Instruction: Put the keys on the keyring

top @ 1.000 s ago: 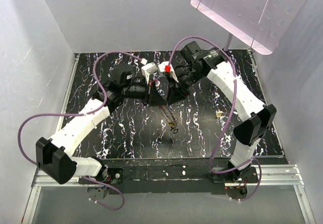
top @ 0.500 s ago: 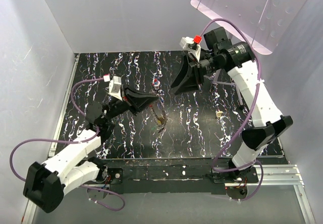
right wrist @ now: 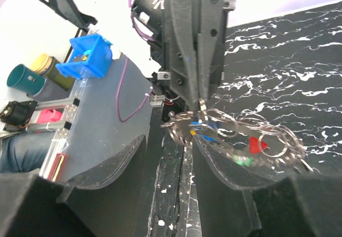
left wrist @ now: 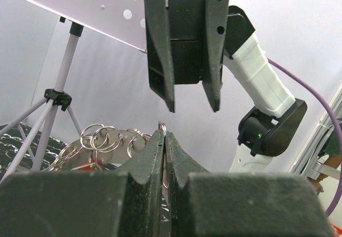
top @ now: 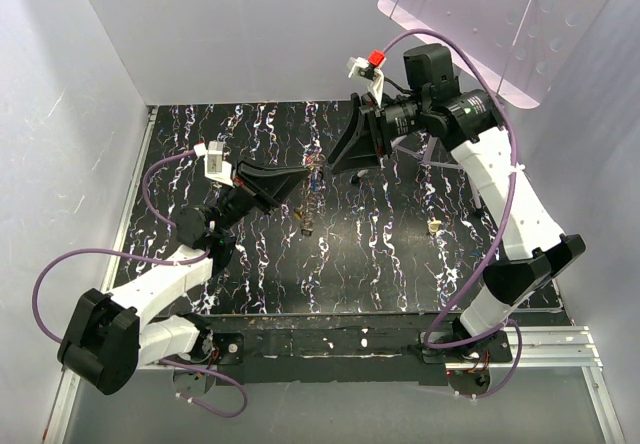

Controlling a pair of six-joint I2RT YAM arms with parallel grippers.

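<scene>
My left gripper (top: 300, 180) is shut on a thin metal keyring (left wrist: 162, 125), held edge-on above the table. A bunch of keys (right wrist: 235, 138) with blue, red, green and yellow caps and several small rings hangs from it. It dangles below the fingers in the top view (top: 308, 224). In the left wrist view the bunch (left wrist: 101, 141) shows left of my fingers. My right gripper (top: 350, 164) is open and empty, facing the left gripper a short way off. The ring is ahead of its right jaw in the right wrist view (right wrist: 168, 141).
A small beige lump (top: 434, 226) lies on the black marbled table (top: 400, 254) at the right. A perforated pinkish panel (top: 480, 24) on a tripod (left wrist: 59, 95) stands at the back right. White walls close in the left, back and right.
My left gripper has risen and moved slightly left with the keyring, and the bunch now hangs higher. My right gripper has risen too, still open.
</scene>
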